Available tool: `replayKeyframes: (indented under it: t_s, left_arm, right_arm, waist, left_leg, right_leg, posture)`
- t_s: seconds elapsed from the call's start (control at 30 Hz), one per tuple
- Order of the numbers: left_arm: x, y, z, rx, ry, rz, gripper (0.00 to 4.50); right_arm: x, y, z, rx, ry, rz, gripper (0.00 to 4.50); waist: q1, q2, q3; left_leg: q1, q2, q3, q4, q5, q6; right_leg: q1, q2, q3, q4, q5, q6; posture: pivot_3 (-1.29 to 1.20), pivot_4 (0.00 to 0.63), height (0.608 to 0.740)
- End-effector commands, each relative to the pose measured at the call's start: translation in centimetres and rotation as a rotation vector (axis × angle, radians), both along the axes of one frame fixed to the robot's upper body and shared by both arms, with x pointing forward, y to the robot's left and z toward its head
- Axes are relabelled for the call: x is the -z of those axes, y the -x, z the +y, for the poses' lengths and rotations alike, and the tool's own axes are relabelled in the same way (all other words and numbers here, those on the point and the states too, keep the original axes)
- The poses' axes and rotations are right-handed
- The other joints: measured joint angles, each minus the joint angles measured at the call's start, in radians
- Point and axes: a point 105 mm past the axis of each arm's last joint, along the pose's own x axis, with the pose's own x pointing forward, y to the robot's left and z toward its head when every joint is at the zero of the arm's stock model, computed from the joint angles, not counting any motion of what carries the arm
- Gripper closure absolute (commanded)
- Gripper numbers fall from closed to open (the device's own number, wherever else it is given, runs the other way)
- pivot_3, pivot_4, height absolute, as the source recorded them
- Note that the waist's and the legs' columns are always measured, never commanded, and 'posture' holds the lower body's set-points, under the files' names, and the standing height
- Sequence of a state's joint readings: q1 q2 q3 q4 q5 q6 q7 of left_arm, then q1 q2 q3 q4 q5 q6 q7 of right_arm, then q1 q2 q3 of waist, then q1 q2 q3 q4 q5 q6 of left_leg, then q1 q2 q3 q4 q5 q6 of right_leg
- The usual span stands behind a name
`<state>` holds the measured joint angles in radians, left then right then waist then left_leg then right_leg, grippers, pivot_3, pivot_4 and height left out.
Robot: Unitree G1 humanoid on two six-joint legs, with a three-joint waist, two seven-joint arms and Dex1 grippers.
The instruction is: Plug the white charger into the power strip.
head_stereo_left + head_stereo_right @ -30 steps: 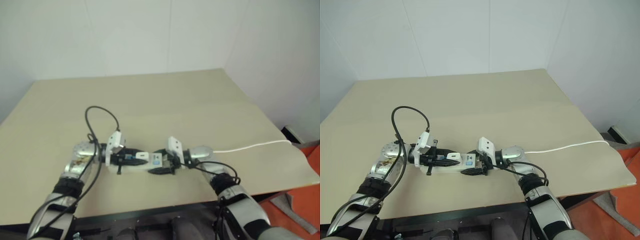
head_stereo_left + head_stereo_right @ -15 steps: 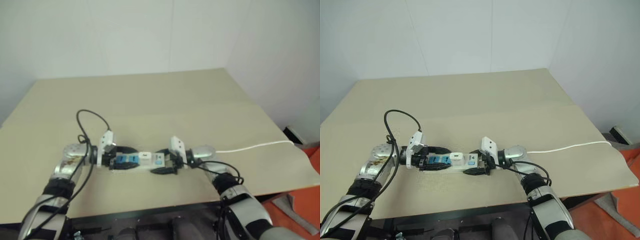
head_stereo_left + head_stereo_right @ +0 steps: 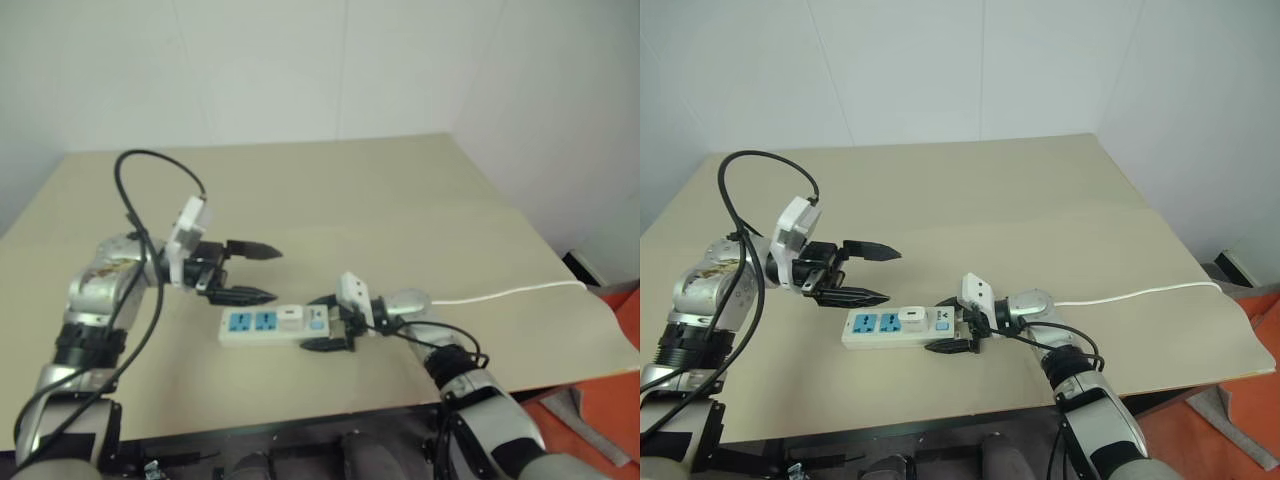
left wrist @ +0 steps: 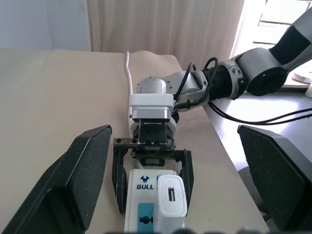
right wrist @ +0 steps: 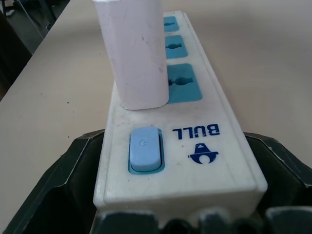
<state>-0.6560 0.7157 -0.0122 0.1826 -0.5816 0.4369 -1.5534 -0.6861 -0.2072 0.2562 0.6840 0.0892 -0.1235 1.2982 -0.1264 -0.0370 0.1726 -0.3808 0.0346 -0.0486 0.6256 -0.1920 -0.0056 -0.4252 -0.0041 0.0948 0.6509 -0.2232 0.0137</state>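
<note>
The power strip (image 3: 872, 328) lies flat on the tan table (image 3: 970, 210), with the white charger (image 3: 908, 319) standing in its socket nearest the switch. My right gripper (image 3: 952, 327) is shut on the power strip's switch end, one black finger (image 5: 58, 195) on each long side. My left gripper (image 3: 893, 275) hangs open above the table, up and to the left of the strip, with nothing between its fingers (image 4: 87, 175). In the left wrist view the charger (image 4: 171, 195) sits below and ahead of those open fingers.
The strip's thin white cord (image 3: 1140, 293) runs right across the table to its right edge. White walls stand behind the table. An orange floor patch (image 3: 1240, 420) shows at the lower right.
My left gripper opened, let go of the charger and rose up and to the left, away from the strip. The charger stays in its socket. The right gripper has not moved.
</note>
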Motion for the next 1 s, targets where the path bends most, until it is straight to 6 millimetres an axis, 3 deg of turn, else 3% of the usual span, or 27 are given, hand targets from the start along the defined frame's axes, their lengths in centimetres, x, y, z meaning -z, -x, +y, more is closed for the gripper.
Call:
replayKeyframes:
  t_s: [0.03, 0.33, 0.57, 1.0]
  left_arm:
    - [-1.6, 0.0, 0.4, -0.005, 0.016, -0.059, 0.00]
    - [-1.3, -0.1, 1.0, -0.025, 0.000, -0.053, 0.00]
    - [-1.2, 0.0, 1.4, -0.038, -0.006, -0.045, 0.00]
    - [-1.4, 1.1, 5.6, -0.159, -0.110, -0.049, 0.00]
  right_arm:
    - [-0.8, 0.3, 0.0, -0.006, -0.015, -0.046, 0.03]
    - [-4.5, 1.3, -3.9, 0.075, -0.045, -0.154, 0.03]
    - [-6.3, 2.0, -7.1, 0.163, -0.030, -0.194, 0.03]
    - [-9.3, 3.8, -13.3, 0.323, 0.022, -0.251, 0.03]
  waist:
    - [0.001, 0.000, 0.002]
    - [0.033, 0.000, 0.009]
    - [0.051, -0.001, 0.009]
    - [0.057, -0.001, 0.010]
  left_leg:
    - [-0.001, 0.000, 0.000, 0.000, 0.000, 0.000]
    - [-0.021, -0.001, 0.000, 0.002, 0.000, -0.001]
    - [-0.023, -0.002, 0.000, 0.003, 0.000, -0.001]
    - [-0.022, -0.001, 0.001, 0.004, 0.000, -0.001]
  right_leg:
    - [0.000, 0.000, 0.000, 0.000, 0.000, 0.001]
    - [-0.016, -0.002, -0.001, -0.004, 0.001, 0.002]
    - [-0.017, -0.003, -0.001, -0.005, 0.001, 0.003]
    - [-0.016, -0.003, -0.001, -0.005, 0.002, 0.003]
  posture:
    - [0.00, 0.150, 0.740]
    - [0.00, 0.150, 0.740]
    - [0.00, 0.150, 0.740]
    - [0.00, 0.150, 0.740]
